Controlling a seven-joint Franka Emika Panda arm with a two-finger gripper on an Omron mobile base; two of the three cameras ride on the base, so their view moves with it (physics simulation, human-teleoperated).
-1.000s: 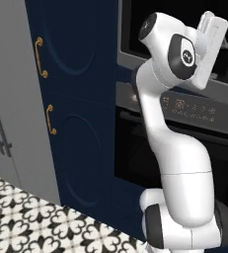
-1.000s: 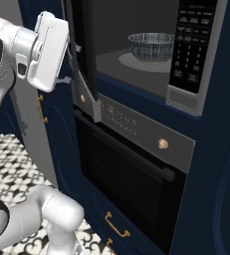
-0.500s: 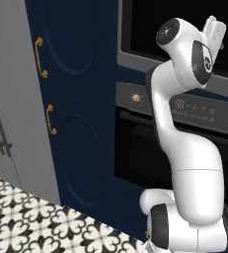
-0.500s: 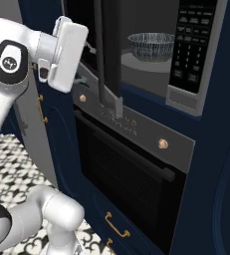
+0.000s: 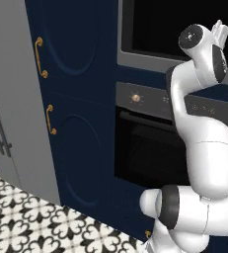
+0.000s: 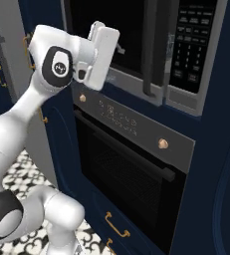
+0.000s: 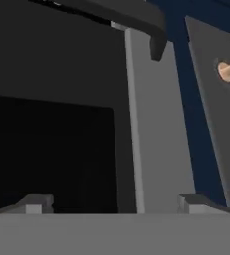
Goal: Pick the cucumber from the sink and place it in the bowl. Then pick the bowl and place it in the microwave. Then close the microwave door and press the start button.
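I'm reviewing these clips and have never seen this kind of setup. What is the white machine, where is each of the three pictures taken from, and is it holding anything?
The white machine is a robot arm on a base that can drive, in a computer-rendered kitchen. Two cameras ride on that base and look past the arm from its left and its right. The third sits on the hand and looks along the gripper, whose two small fingertips rise at the bottom, apart and with nothing between them. So the gripper is open and holds nothing. It is up against the microwave door, a grey-framed panel with black glass, which looks shut or nearly so. Beside it is the microwave's keypad. Below sits a black oven with an orange knob.
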